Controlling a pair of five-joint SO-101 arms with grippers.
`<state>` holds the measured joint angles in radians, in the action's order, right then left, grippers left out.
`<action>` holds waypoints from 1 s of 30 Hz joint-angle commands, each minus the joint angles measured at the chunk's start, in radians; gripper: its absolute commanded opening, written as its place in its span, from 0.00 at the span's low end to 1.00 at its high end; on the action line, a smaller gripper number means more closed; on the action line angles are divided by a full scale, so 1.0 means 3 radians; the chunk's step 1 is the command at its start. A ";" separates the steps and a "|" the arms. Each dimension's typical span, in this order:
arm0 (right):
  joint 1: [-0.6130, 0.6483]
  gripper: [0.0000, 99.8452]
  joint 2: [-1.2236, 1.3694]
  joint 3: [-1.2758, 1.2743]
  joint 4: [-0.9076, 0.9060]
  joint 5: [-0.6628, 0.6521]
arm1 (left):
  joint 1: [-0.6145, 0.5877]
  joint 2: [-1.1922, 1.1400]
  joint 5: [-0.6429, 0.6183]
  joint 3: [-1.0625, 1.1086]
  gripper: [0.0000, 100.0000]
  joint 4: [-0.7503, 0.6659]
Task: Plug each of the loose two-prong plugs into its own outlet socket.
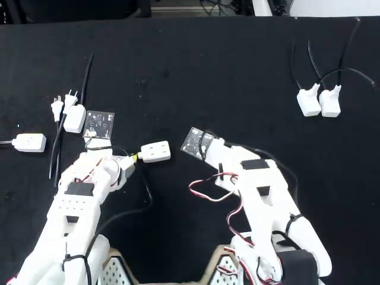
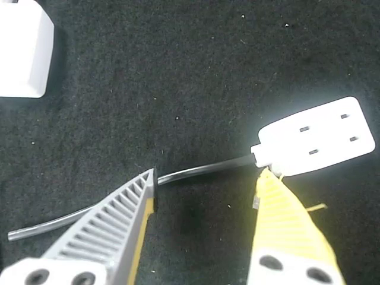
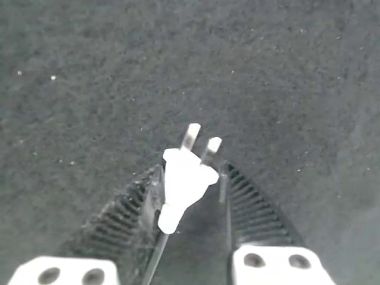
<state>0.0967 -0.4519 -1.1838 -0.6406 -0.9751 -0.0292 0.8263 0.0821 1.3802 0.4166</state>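
At the far left of the table (image 1: 178, 59), an outlet socket (image 1: 28, 142) lies on its cord. Just beyond it, two loose plugs (image 1: 57, 107) rest beside a white adapter (image 1: 74, 119). My left gripper (image 2: 208, 174) sits low, fingers spread wide. A black cord (image 2: 196, 171) runs between them, and my yellow fingertip (image 2: 267, 184) touches the cord end of a second socket (image 2: 314, 138). Its slots face up in my wrist view, and from above they show too. My right gripper (image 3: 190, 169) is closing around a two-prong plug (image 3: 184, 178), prongs pointing away from me. Far right, two white blocks (image 1: 309, 102) on black cords lie touching.
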 commanded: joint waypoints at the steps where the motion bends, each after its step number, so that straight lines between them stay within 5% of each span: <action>1: 0.0056 0.01 -0.0043 0.0008 0.0026 0.0230 | -0.0038 0.0041 -0.0036 -0.0084 0.27 -0.0036; 8: 0.0061 0.01 -0.0043 0.0130 -0.0297 0.0563 | -0.0033 0.0041 -0.0036 -0.0084 0.27 -0.0036; 20: 0.0005 0.01 -0.0013 -0.0018 0.0169 0.0332 | -0.0054 0.0041 -0.0036 -0.0084 0.27 -0.0031; 30: -0.0092 0.02 -0.0013 -0.0003 -0.0210 0.0307 | -0.0049 0.0041 -0.0036 -0.0084 0.27 -0.0031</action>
<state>0.0890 -0.4534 -1.1945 -0.6820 -0.8707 -0.0353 0.8263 0.0821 1.3802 0.4166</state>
